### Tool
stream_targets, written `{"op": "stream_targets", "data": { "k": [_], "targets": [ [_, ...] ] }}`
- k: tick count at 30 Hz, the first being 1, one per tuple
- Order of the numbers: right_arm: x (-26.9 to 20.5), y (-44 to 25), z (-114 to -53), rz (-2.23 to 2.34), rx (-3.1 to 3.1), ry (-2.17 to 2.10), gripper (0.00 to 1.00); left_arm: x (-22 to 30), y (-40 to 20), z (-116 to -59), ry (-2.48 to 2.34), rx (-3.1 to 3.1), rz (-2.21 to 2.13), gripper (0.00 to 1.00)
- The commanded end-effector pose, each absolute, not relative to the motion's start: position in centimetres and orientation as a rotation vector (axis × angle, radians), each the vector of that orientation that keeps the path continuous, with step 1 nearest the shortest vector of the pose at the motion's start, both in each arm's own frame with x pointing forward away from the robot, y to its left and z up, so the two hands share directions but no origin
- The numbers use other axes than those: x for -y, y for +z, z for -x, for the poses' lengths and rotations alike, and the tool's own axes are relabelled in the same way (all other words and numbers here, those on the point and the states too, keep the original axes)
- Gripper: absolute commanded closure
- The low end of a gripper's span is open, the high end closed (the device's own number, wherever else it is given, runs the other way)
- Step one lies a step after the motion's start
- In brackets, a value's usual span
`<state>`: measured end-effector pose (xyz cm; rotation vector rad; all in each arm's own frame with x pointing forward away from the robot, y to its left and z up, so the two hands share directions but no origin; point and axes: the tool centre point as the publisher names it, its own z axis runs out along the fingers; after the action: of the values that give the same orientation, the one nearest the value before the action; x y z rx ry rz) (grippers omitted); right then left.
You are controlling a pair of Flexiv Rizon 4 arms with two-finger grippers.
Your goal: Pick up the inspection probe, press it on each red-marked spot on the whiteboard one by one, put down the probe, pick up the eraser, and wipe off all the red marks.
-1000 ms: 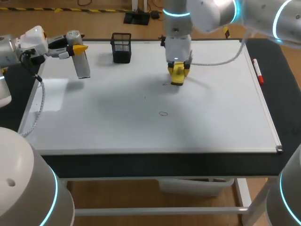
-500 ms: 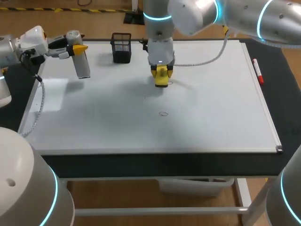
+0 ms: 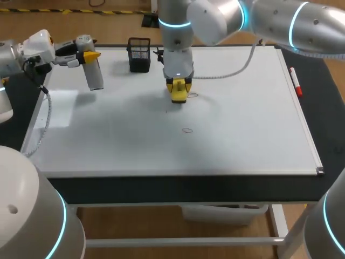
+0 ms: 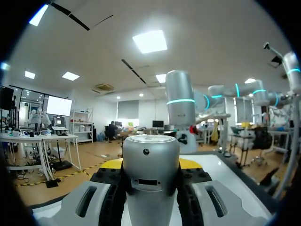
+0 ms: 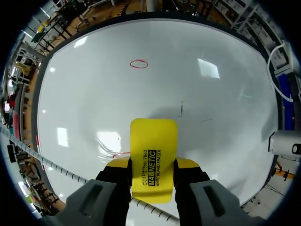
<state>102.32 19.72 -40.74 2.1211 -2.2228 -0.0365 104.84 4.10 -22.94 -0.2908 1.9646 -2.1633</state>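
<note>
Yellow eraser (image 5: 153,157) on whiteboard (image 5: 225,103)

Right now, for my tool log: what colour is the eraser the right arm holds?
The eraser is yellow with black lettering, clearest in the right wrist view.

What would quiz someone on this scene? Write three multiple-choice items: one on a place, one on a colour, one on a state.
1. Where does the mesh cup stand?
A. near the whiteboard's far edge
B. at its near edge
C. off the table

2. What colour is the eraser?
A. blue
B. yellow
C. black

3. How is the left gripper?
A. open and empty
B. shut on the probe
C. shut on the cup

Answers: A, the head view shows the cup by the far edge; B, the eraser in the right gripper is yellow; B, its fingers clasp the probe from both sides.
</note>
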Motion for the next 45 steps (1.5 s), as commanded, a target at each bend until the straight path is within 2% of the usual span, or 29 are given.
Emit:
{"op": "stream_targets", "data": {
  "k": [1,30,45],
  "targets": [
    [-19.4,-41.0,-102.4,-2.133,2.229,-0.05,1.0,-4.0,-22.9,-104.7,-2.16,-1.961,0.292,1.0],
    [-17.3,-42.9,-102.6,-2.09,2.241,-0.058,1.0,-4.0,-22.9,-104.7,-2.16,-1.961,0.292,1.0],
    [-14.2,-43.0,-103.3,-2.005,2.315,-0.041,1.0,-4.0,-22.9,-104.7,-2.16,-1.961,0.292,1.0]
  ]
}}
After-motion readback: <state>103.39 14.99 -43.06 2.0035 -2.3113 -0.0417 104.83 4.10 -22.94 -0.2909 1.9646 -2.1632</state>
